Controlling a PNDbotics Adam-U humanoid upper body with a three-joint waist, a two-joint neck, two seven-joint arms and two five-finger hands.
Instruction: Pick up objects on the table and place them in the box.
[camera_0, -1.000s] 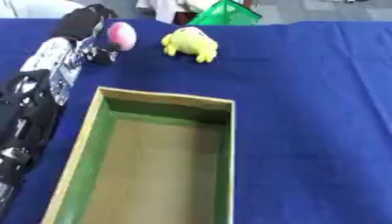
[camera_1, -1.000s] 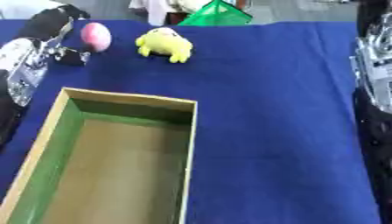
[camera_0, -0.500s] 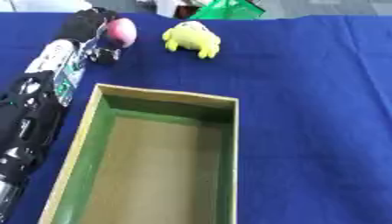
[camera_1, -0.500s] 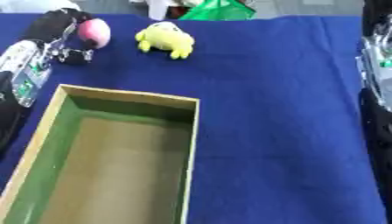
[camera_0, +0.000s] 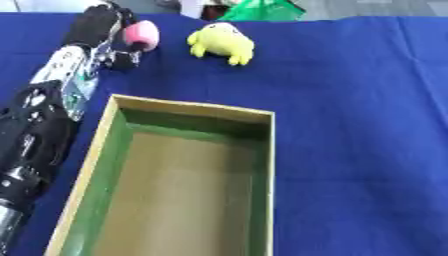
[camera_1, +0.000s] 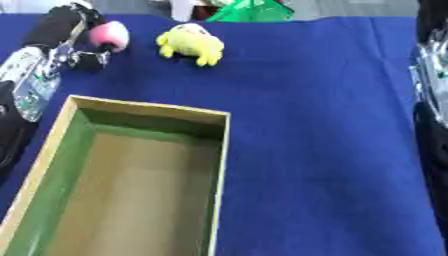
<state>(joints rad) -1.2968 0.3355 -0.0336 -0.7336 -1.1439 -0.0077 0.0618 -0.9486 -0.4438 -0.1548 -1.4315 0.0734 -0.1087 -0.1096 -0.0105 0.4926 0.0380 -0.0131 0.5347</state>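
Pink ball (camera_0: 141, 35): item one, left eye view. It lies at the far left of the blue-covered bench (camera_0: 359, 100), beyond the far end of the box (camera_0: 262, 150). Our left robot hand (camera_0: 98, 26) is at it, dark fingers curved over its left side and the thumb (camera_0: 125, 59) below; we judge the ball held, though we cannot tell whether it is off the cloth. Yellow plush toy (camera_0: 222, 44): just to the ball's right, apart from it, untouched. Box: long, open, green inner walls, nothing visible inside. Green object (camera_0: 267, 11): at the far edge, not identified.

Right eye view. Same ball-and-hand arrangement at upper left. Our right arm (camera_1: 430, 100) shows along the right edge; its robot hand is not visible.

Step in hand, as we judge it: securing the ball for transfer to the box. To do it well, we keep fingers and thumb on opposite sides so the round ball cannot roll out, lift straight up, carry it over the near box wall and let go low inside.
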